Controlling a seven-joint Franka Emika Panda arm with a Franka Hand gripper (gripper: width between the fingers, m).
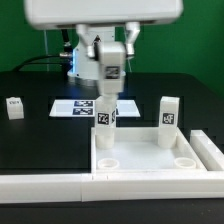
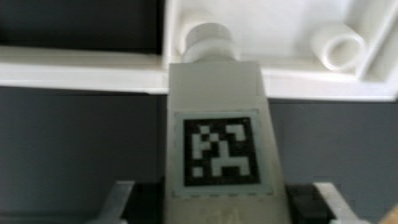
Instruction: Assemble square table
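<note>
The white square table top (image 1: 150,166) lies at the front with its raised rim and round corner sockets (image 1: 183,158). My gripper (image 1: 107,100) hangs over its corner on the exterior view's left. It is shut on a white tagged leg block (image 1: 106,120), held in the air with its lower end well above the table top. In the wrist view the leg block (image 2: 217,130) fills the middle between my gripper (image 2: 222,203) fingers (image 2: 121,200). Its far end hangs in front of a socket (image 2: 210,40), and another socket (image 2: 338,45) shows beside it.
A second leg block (image 1: 168,113) stands in the top's back corner socket on the exterior view's right. A small white tagged cube (image 1: 14,108) stands far to the exterior view's left. The marker board (image 1: 72,107) lies behind the gripper. A long white bar-shaped wall (image 1: 45,183) runs along the front.
</note>
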